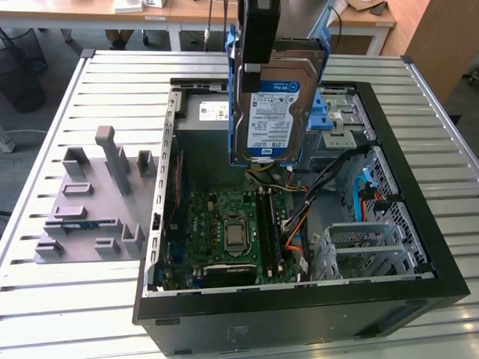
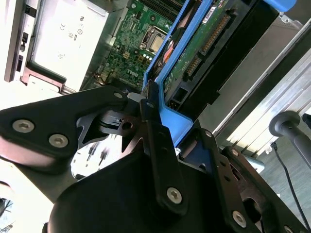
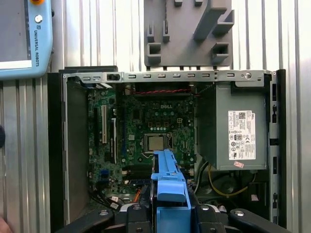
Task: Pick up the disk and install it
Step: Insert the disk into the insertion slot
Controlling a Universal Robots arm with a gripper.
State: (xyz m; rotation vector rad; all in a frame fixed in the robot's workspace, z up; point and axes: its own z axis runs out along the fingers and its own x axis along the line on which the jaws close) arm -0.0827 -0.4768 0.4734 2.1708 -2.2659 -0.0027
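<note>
The disk, a silver hard drive with a white-and-blue label in a blue carrier frame, hangs upright above the open computer case, over its rear middle. My gripper is shut on the disk's upper edge from above. In the first wrist view the blue carrier sticks out between the black fingers, with the motherboard below it. The second wrist view looks along the carrier's blue edge and the drive's green circuit board.
A drive cage with blue rails sits at the case's far corner on the exterior view's right. The grey power-supply box fills another corner. A grey fixture plate lies beside the case on the slatted table. A pendant rests nearby.
</note>
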